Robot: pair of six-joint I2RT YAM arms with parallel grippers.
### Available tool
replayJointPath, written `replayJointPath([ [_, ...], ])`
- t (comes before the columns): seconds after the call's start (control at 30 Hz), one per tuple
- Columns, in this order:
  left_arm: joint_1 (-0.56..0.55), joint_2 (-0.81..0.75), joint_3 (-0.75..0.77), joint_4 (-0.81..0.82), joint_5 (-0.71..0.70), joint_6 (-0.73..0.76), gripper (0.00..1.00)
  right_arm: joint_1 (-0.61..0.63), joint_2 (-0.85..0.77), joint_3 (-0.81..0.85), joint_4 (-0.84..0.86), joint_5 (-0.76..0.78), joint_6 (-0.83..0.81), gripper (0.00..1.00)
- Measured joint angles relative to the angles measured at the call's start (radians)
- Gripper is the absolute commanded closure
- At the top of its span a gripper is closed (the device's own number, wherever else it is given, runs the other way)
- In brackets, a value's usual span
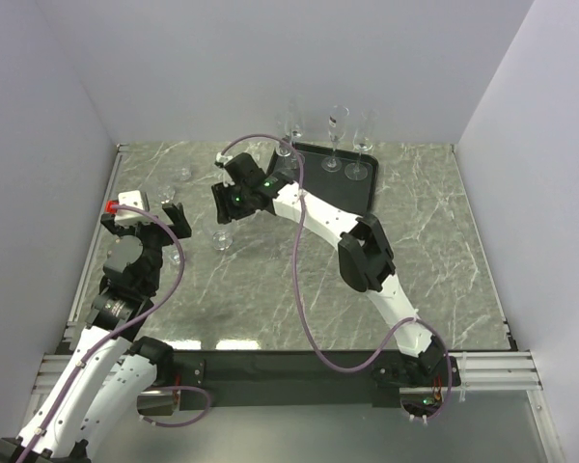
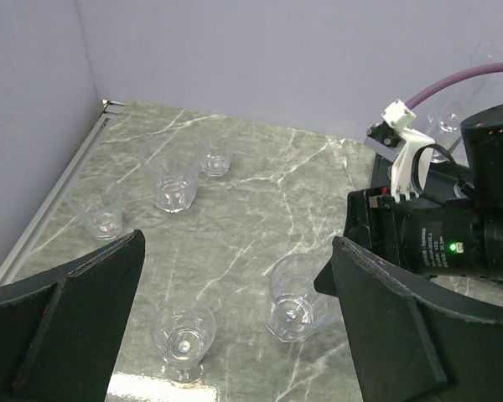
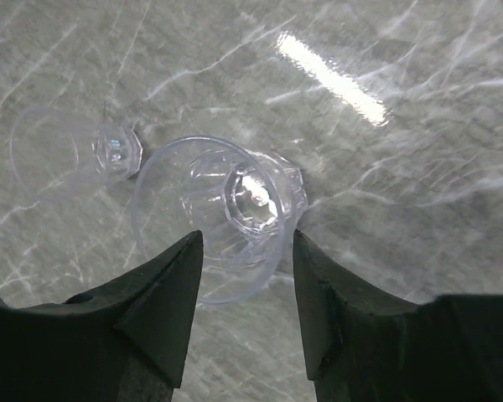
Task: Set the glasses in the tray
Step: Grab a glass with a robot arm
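A clear tumbler [image 3: 226, 209] stands on the marble between the fingers of my right gripper [image 3: 245, 243], which is open; a small gap shows at the right finger. The same tumbler [image 1: 222, 239] sits left of centre, under my right gripper [image 1: 220, 207]. The black tray [image 1: 314, 154] lies at the back with three tall stemmed glasses [image 1: 336, 135] on or beside it. My left gripper [image 2: 235, 335] is wide open and holds nothing, well above a small footed glass [image 2: 183, 335]. Beyond it stand a larger tumbler [image 2: 174, 180] and two small ones [image 2: 215, 161].
White walls close the table at the left, back and right. The right arm's camera body and purple cable [image 2: 453, 243] crowd the right of the left wrist view. A second small glass [image 3: 67, 155] stands just left of the tumbler under my right gripper.
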Motion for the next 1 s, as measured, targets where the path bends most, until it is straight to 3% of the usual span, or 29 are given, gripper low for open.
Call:
replayJointPath([
  [0.37, 0.000, 0.000, -0.002, 0.000, -0.002, 0.000, 0.01, 0.021, 0.005, -0.002, -0.001, 0.068, -0.008, 0.65],
  [1.0, 0.000, 0.000, -0.006, 0.024, -0.002, 0.000, 0.01, 0.037, 0.049, -0.002, -0.001, 0.132, -0.028, 0.77],
])
